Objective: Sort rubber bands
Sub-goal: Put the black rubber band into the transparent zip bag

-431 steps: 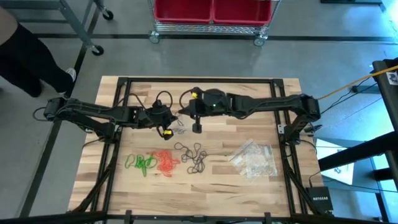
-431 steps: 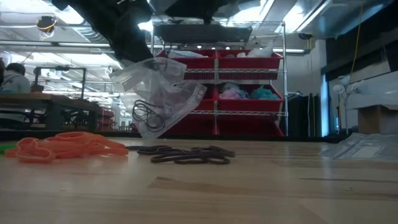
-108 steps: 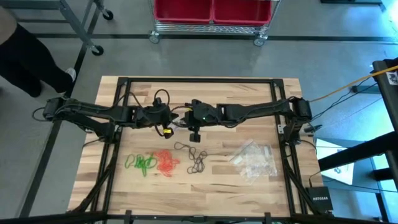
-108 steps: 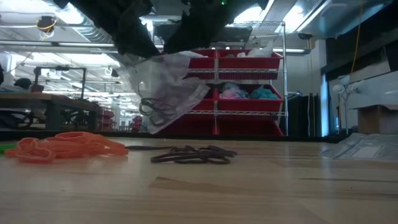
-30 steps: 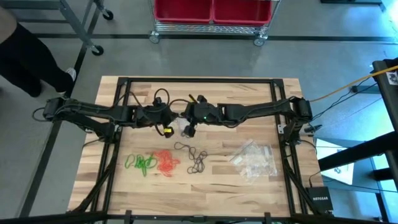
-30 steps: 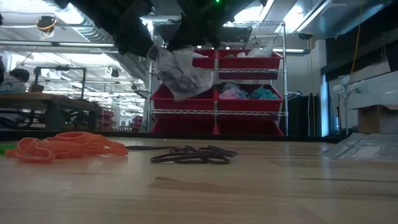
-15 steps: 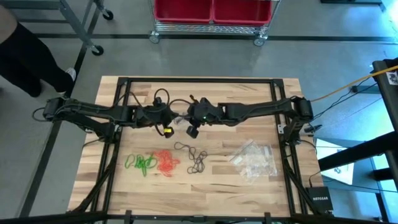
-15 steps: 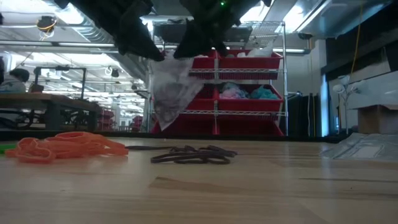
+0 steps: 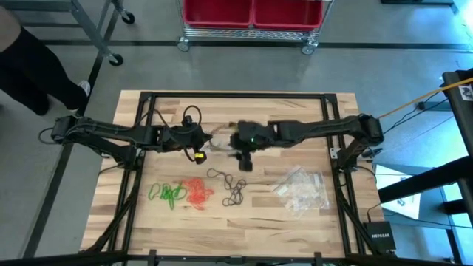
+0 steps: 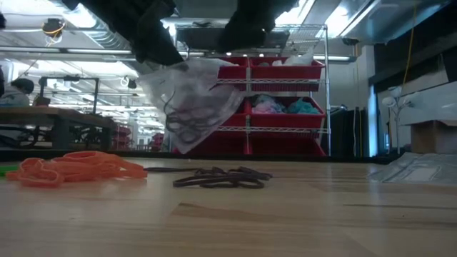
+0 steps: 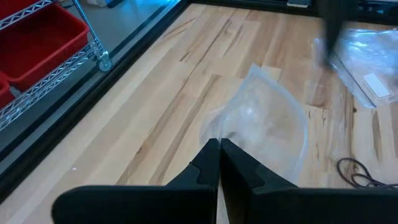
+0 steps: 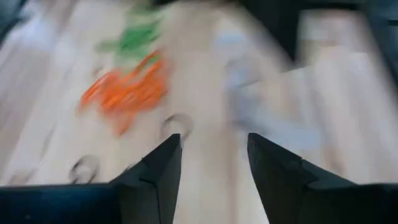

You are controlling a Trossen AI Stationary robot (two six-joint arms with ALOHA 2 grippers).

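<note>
A clear plastic bag [image 10: 191, 100] hangs above the table's middle with several black rubber bands [image 10: 182, 120] inside it. My left gripper [image 9: 201, 148] is shut on the bag. My right gripper [image 9: 245, 162] stands just right of the bag, open, with nothing between its fingers [image 12: 163, 163]. On the table's near half lie a green bunch [image 9: 168, 193], an orange-red bunch [image 9: 196, 192] and loose black rubber bands [image 9: 233, 186]. My left gripper pinches the bag's upper edge [image 11: 231, 138] between its two shut fingers, coming from the table's left and slanting down. The bag [image 11: 267, 121] hangs below the fingers, spread open and clear of the table.
A pile of clear plastic bags [image 9: 303, 188] lies at the near right. A wire rack with red bins [image 10: 271, 78] stands beyond the far edge. A person [image 9: 29, 66] stands off the table's far left corner. Bare wood [image 9: 244, 229] runs along the near edge.
My right gripper has let go of the bag, rolled, and drawn away toward the table's right and near edge. The bag, bunched up high a second ago, has dropped and spread out; it now hangs from my left gripper alone.
</note>
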